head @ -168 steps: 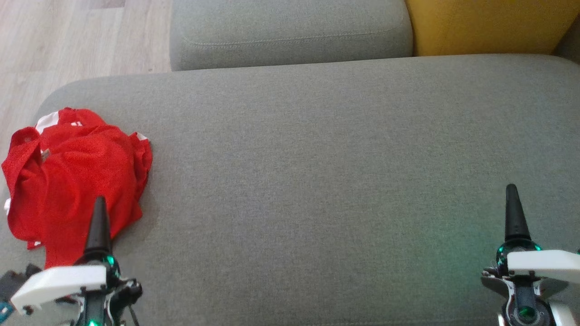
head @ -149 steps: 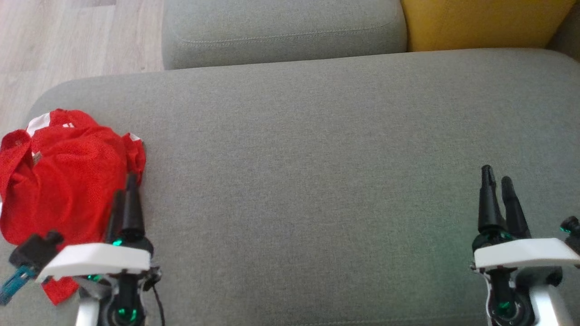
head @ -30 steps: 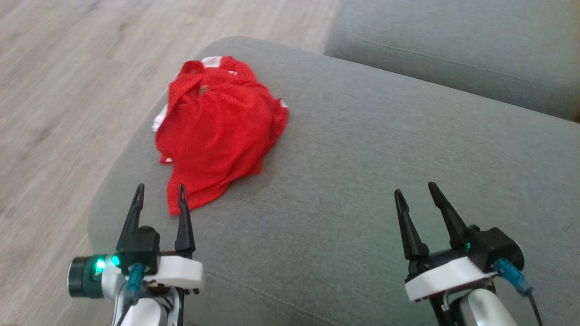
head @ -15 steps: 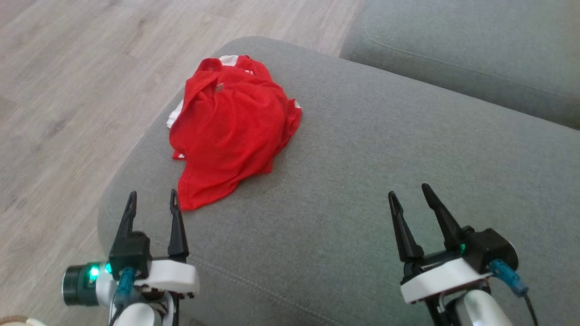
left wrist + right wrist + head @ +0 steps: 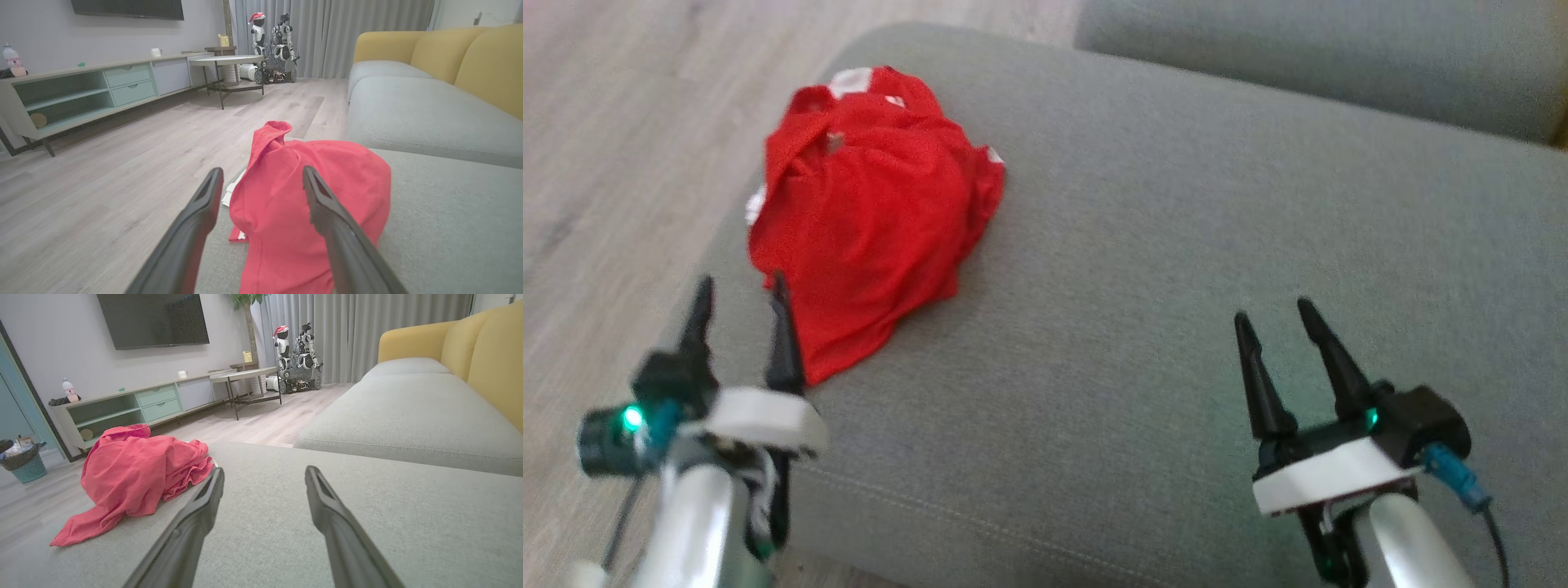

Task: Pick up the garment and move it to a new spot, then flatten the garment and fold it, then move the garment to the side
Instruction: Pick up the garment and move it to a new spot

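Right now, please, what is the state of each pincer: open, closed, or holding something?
Left pincer: open, holding nothing; the red garment lies just ahead of it.
Right pincer: open, holding nothing, above the grey cushion.

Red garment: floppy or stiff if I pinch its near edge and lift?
Probably floppy: the red garment lies crumpled in soft folds, so it should drape and unfurl. Likely light, as the cloth looks thin. It may drag on the woven sofa seat rather than slide.
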Motion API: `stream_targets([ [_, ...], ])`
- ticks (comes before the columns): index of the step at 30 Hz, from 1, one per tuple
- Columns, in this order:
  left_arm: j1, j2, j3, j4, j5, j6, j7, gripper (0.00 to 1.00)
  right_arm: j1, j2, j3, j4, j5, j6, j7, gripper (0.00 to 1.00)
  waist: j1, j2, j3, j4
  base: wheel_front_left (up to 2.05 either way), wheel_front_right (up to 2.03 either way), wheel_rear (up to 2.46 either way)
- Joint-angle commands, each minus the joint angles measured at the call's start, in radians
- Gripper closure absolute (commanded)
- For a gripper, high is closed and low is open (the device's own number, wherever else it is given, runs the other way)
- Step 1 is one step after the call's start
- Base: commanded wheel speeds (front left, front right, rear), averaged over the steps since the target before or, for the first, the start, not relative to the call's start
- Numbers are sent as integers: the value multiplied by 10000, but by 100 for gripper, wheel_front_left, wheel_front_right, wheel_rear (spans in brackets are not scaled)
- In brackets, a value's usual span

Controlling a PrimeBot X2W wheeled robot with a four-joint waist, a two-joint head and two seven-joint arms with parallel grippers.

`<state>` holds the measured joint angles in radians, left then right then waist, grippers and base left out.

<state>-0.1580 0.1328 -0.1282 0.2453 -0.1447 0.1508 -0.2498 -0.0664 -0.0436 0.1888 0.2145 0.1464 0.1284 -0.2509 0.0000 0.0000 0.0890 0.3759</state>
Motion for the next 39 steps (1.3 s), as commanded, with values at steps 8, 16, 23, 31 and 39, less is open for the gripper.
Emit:
stream_targets([
  [8, -2813, 1092, 855, 2089, -691, -731, 1059, 0, -811, -66, -358, -639, -435, 23, -109, 0, 0, 0, 1493, -1220, 0, 0, 0],
  [16, -4496, 1804, 672, 3868, -552, -975, 2493, 0, -1022, -66, -541, -870, -607, 23, -109, 0, 0, 0, 2165, -1774, 0, 0, 0],
  [23, -5718, 2234, 416, 5502, -238, -876, 3139, 0, -1105, -66, -578, -953, -552, 23, -107, 0, 0, 0, 2520, -2124, 0, 0, 0],
  [31, -6326, 2388, 305, 6909, -286, -999, 3174, 100, -1125, -66, -565, -928, -527, 23, -107, 0, 0, 0, 2559, -2366, 0, 0, 0],
  [39, -6486, 2308, 513, 6986, -666, -1150, 1762, 100, -1001, -66, -583, -749, -353, 23, -108, 0, 0, 0, 2011, -2309, 0, 0, 0],
])
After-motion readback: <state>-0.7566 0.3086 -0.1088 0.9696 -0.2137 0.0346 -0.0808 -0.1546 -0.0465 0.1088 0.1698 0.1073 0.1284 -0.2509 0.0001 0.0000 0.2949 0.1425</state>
